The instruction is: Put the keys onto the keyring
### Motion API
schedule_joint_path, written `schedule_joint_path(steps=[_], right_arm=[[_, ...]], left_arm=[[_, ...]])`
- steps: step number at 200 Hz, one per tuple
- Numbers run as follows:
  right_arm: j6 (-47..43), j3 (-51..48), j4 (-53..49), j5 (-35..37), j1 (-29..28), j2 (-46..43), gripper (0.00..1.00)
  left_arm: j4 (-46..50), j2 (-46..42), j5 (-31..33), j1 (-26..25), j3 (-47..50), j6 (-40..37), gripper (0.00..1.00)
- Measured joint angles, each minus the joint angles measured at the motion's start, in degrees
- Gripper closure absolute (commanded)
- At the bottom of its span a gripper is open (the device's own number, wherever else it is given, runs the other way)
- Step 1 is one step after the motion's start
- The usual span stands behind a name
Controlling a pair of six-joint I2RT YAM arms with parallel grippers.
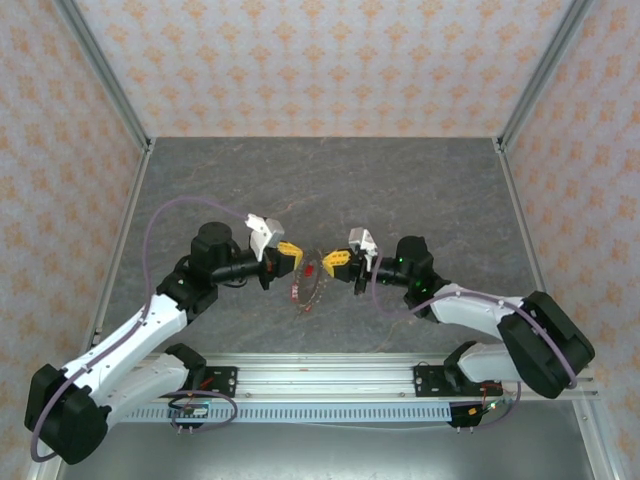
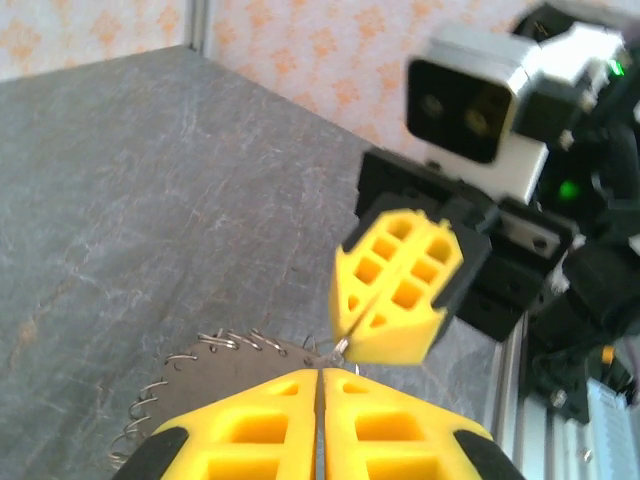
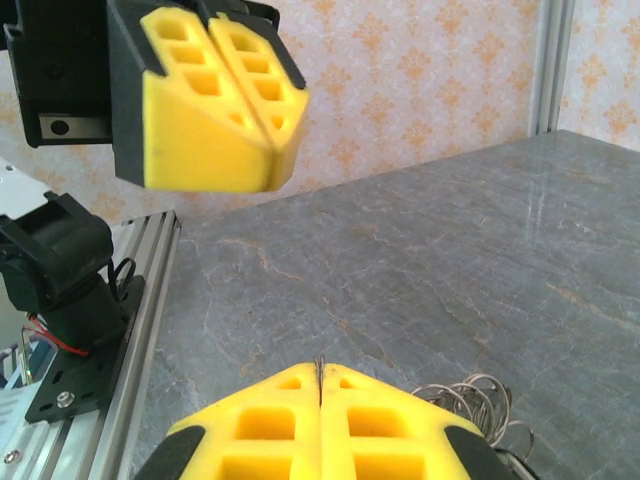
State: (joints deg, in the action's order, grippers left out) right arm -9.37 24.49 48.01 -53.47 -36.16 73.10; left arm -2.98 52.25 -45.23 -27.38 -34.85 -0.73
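Observation:
The keyring [image 1: 303, 288] hangs tilted between the two grippers, a thin ring edged with small wire loops [image 2: 215, 343], with a red tag [image 1: 311, 270] near its top. My left gripper [image 1: 298, 257] is shut, and the ring's rim runs in under its yellow fingertips [image 2: 300, 385], so it seems to hold the ring. My right gripper [image 1: 327, 262] faces it tip to tip, shut on a small silvery key [image 2: 341, 347] whose end pokes out toward the ring's edge. A thin metal sliver [image 3: 320, 366] shows between the right jaws, and the ring's loops [image 3: 478, 398] lie just below them.
The grey stone-patterned table [image 1: 330, 190] stretches behind the grippers to patterned walls. An aluminium rail [image 1: 330, 375] with the arm bases runs along the near edge. The left arm's purple cable [image 1: 165, 215] arcs over the table on the left.

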Motion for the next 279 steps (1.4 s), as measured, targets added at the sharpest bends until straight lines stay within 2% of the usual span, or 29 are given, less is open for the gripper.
schedule_joint_path(steps=[24,52,102,172,210,279], right_arm=[[-4.1,3.3,-7.1,-1.2,0.2,-0.5,1.00],[-10.6,6.6,-16.3,-0.1,-0.1,1.2,1.00],[-12.4,3.5,-19.2,6.1,-3.8,11.6,1.00],[-12.4,-0.3,-19.7,10.1,-7.7,16.3,1.00],[-13.2,0.1,-20.3,10.1,-8.0,16.7,0.96],[-16.4,0.6,-27.2,10.7,-8.2,13.7,0.90]], left_arm=[[1.2,0.7,-0.4,0.0,0.0,-4.6,0.90],[1.2,3.0,0.7,0.0,0.8,-5.4,0.91],[-0.4,8.7,7.3,0.0,6.4,-0.8,0.92],[-5.4,17.0,11.9,-0.4,10.3,6.5,0.95],[-5.5,20.4,12.7,-0.4,10.3,8.1,0.95],[-5.6,22.6,12.8,-0.8,10.2,8.4,0.95]])
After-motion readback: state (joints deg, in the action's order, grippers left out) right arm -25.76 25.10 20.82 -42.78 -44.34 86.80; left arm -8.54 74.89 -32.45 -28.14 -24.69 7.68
